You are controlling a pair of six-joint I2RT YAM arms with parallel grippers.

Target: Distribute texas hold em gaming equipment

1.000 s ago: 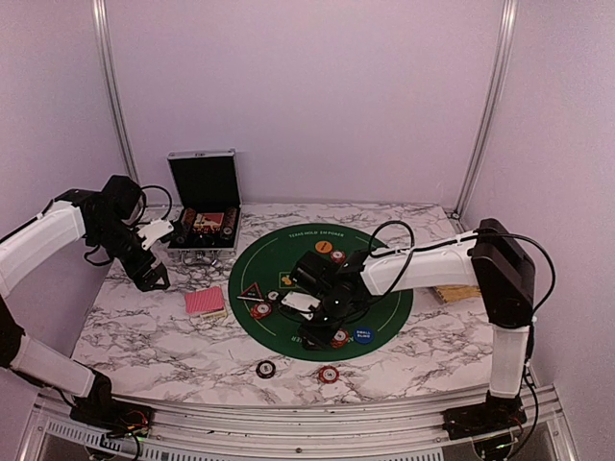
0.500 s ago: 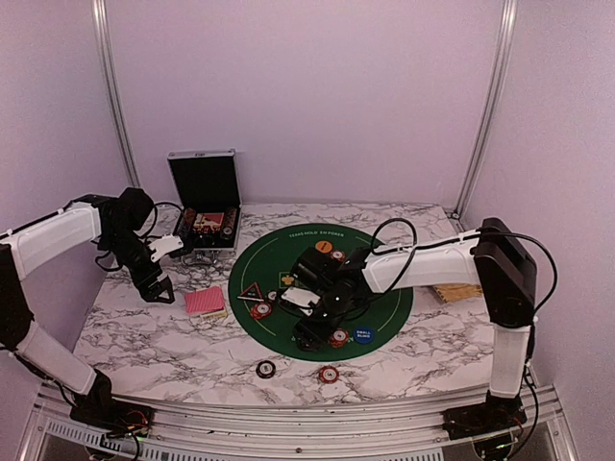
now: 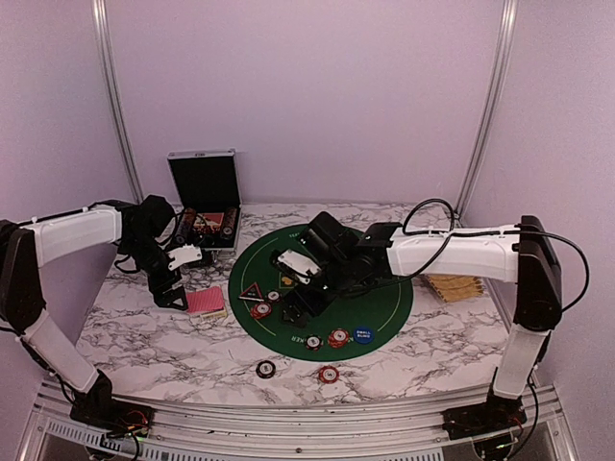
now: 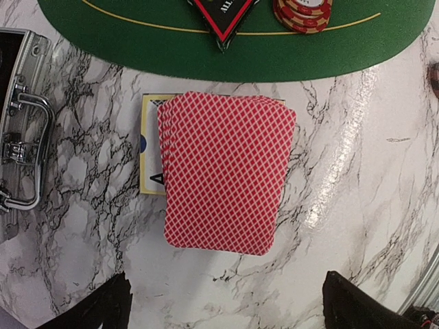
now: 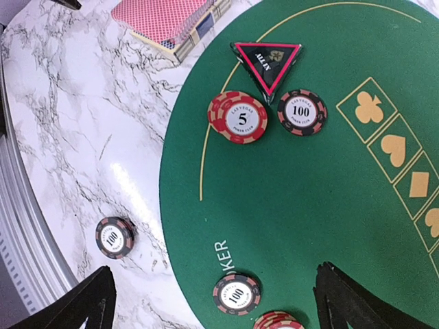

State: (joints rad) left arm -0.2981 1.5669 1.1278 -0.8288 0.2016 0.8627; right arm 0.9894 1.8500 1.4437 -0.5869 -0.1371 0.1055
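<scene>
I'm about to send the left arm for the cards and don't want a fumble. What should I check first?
1. Left gripper open and empty: ok.
2. Card deck lined up between its fingers: ok.
3. Deck squared: not ok, slightly fanned, with a yellow-edged piece sticking out underneath.
4. Right gripper open and empty: ok.
5. Nearest black chip lying free on the green mat: ok.
6. Left fingers' height above the deck: cannot tell.

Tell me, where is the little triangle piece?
In the top view, the triangle piece lies on the left edge of the green mat, just right of the card deck, with a red chip beside it.
</scene>
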